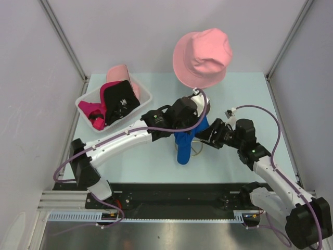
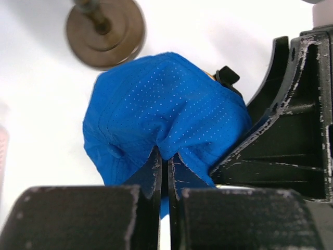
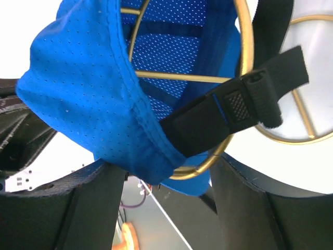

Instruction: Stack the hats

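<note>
A royal-blue cap (image 1: 183,147) hangs over a gold wire stand (image 3: 182,77) at the table's middle. My left gripper (image 1: 190,127) is shut on a pinch of the cap's crown fabric (image 2: 166,104), jaws (image 2: 167,156) nearly touching. My right gripper (image 1: 207,134) is open, and its fingers (image 3: 99,208) straddle the cap's rim (image 3: 83,78), its black back strap (image 3: 229,112) and the wire ring without clamping them. A salmon-pink bucket hat (image 1: 203,54) sits high on a stand at the back. A magenta cap (image 1: 89,110) and a light-pink cap (image 1: 122,73) lie in the basket.
A white slatted basket (image 1: 83,99) stands at the back left and also holds a black cap-like item (image 1: 119,99). A round brass stand base (image 2: 104,31) sits just beyond the blue cap. Grey walls close in the left, right and back.
</note>
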You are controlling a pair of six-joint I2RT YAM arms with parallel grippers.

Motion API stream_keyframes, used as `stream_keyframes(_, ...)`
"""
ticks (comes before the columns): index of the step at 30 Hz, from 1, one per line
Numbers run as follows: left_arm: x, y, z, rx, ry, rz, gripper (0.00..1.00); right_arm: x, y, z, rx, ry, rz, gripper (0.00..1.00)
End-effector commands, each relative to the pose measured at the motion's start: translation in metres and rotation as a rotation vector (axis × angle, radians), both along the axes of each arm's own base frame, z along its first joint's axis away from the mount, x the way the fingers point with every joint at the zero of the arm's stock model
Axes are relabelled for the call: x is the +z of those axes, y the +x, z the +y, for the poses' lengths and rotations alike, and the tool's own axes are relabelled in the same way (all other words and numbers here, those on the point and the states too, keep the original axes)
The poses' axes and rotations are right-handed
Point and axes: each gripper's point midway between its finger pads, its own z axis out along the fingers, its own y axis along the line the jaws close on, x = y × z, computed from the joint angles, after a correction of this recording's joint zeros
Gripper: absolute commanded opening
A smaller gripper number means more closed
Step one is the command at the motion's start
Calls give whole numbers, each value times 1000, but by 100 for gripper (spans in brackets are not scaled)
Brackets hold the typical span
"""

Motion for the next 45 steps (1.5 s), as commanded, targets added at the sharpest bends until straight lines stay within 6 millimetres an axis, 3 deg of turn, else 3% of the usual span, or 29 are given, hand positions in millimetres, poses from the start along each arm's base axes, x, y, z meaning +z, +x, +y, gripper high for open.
stream_keyframes(1,56,11,22,55,-85,-144,0,45,11,11,15,9,-156,71)
stream_keyframes(2,60,11,24,56,-89,-151,0,39,6,7,16,-22,-120,72)
stream_keyframes(4,63,12,25,48,-86,-166,0,48,5,-2,-2,-62,-156,75)
stream_keyframes(9,73,14,26,33,-84,-203,0,59,-22,-28,-2,-112,-153,78)
stream_keyframes(14,69,13,29,20,-58,-209,0,62,-36,-35,19,-112,-153,78)
stream_keyframes(17,59,10,34,10,-48,-216,0,63,-24,-38,-21,-118,-186,78)
stream_keyframes(18,45,9,39,2,-13,-216,0,58,-19,-37,-34,-108,-164,78)
stream_keyframes(24,28,3,63,19,47,-220,0,79,17,-23,-45,6,-271,75)
stream_keyframes(31,30,-8,70,2,-21,-217,0,97,49,-2,31,-3,-395,70)
stream_keyframes(32,31,-8,70,4,-25,-219,0,92,55,0,39,-10,-379,69)
stream_keyframes(38,30,-7,74,19,-30,-230,0,95,57,21,132,-1,-399,68)
stream_keyframes(42,32,-9,78,19,-36,-240,0,79,56,33,179,5,-357,67)
stream_keyframes(45,32,-10,80,18,-34,-240,0,78,53,40,214,37,-360,66)
